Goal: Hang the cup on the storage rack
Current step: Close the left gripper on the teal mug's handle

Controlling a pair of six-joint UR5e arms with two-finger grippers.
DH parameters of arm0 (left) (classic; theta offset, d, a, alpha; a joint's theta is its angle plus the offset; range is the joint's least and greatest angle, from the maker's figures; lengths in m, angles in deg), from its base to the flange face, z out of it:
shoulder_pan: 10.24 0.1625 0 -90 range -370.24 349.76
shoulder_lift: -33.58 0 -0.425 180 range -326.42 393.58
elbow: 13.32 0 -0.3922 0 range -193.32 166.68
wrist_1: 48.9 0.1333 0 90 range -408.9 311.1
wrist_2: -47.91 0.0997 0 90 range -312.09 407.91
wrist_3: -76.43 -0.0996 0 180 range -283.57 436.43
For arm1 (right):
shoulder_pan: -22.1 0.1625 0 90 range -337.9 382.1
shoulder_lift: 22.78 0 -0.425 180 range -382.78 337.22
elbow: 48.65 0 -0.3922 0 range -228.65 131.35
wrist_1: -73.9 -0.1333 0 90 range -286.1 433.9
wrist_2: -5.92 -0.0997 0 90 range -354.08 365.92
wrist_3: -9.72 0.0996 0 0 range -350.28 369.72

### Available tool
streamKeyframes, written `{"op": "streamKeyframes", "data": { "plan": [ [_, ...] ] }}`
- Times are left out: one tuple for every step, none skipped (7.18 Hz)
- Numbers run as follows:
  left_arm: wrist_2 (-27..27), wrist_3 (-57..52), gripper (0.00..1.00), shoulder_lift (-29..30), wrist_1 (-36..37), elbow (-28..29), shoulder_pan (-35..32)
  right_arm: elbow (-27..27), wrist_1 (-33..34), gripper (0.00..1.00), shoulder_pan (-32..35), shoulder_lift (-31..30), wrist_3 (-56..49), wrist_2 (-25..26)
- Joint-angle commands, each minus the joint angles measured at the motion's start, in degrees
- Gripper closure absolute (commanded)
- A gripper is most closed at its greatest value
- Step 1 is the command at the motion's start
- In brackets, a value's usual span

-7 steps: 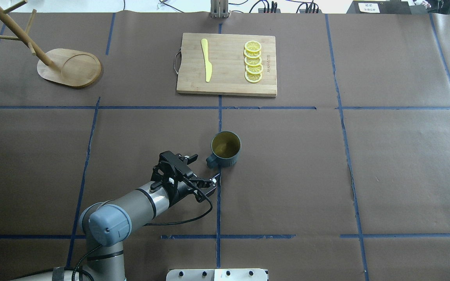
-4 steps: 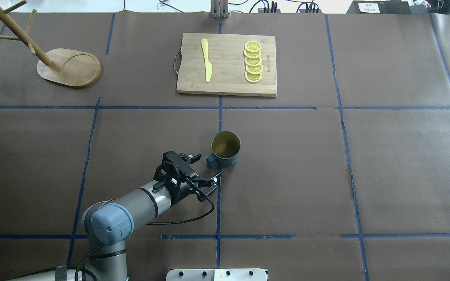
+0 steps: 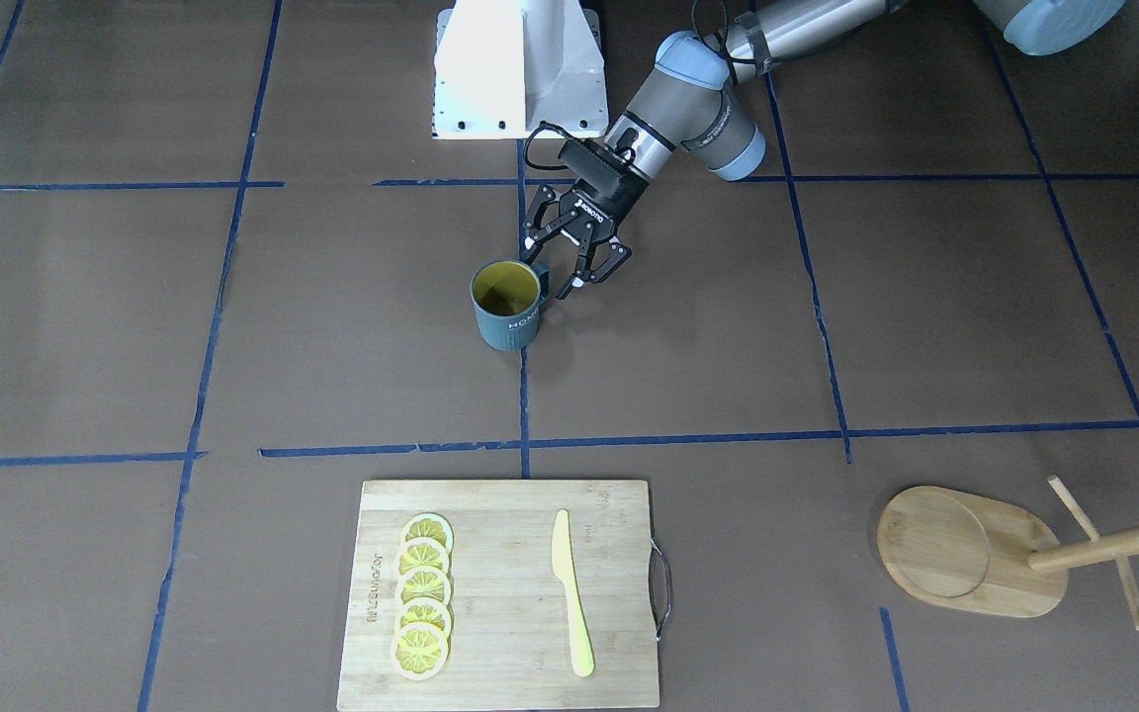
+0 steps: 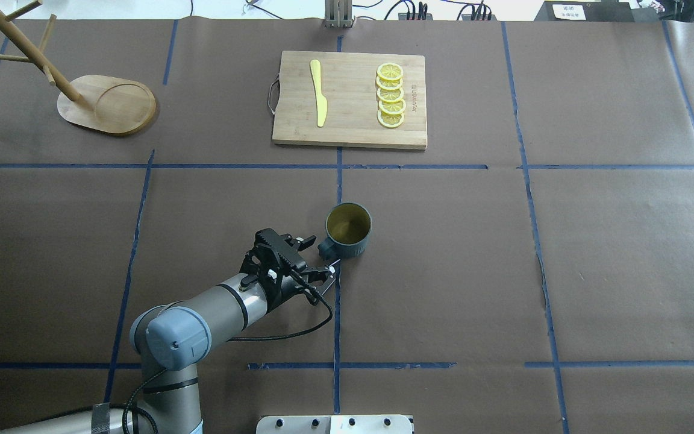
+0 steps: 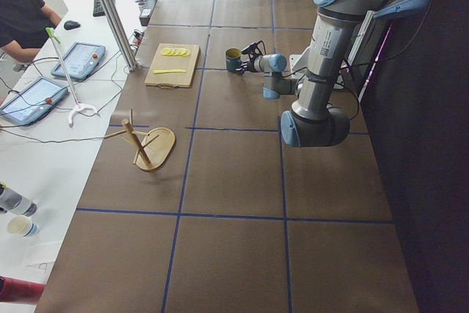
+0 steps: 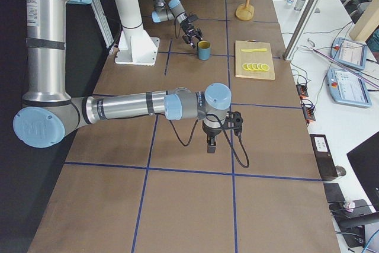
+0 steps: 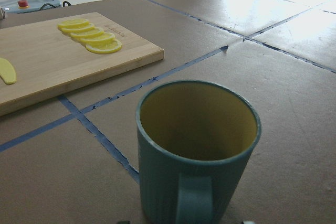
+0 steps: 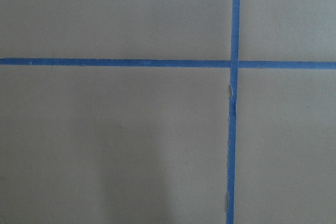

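Close by the base, low over the table [image 4: 443, 271]: left gripper [image 4: 321, 257], spread wide, fingers either side of the cup's handle. Right gripper [image 6: 211, 141] seen from the side only, its spread impossible to tell. Just beyond, mid-table: cup [image 4: 348, 232], upright, long axis vertical, mouth up, handle toward 8 o'clock. Farther, at its 12 o'clock: cutting board [image 4: 350, 129] with knife [image 4: 319, 93] and lemon slices [image 4: 390, 96]. Farthest, at 10 o'clock, well apart: storage rack [image 4: 109, 105].

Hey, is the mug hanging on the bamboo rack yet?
No, the cup stands upright on the table, well apart from the storage rack in the far corner.
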Motion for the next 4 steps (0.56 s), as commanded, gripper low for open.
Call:
{"op": "streamKeyframes", "data": {
  "plan": [
    [-1.18,-0.04,0.45,0.06,0.0,0.36,-0.05,0.0,0.01,0.0,0.0,0.0,0.07,-0.01],
    [-1.27,-0.04,0.5,0.06,0.0,0.45,-0.05,0.09,0.01,0.0,0.0,0.09,0.07,-0.09],
    [-1.27,-0.04,0.56,0.06,0.09,0.45,-0.05,0.17,0.01,0.0,0.0,0.0,0.07,-0.1],
    [-1.27,-0.04,0.62,0.14,0.09,0.45,0.04,0.18,0.01,0.0,0.0,0.0,0.07,-0.1]
  ]
}}
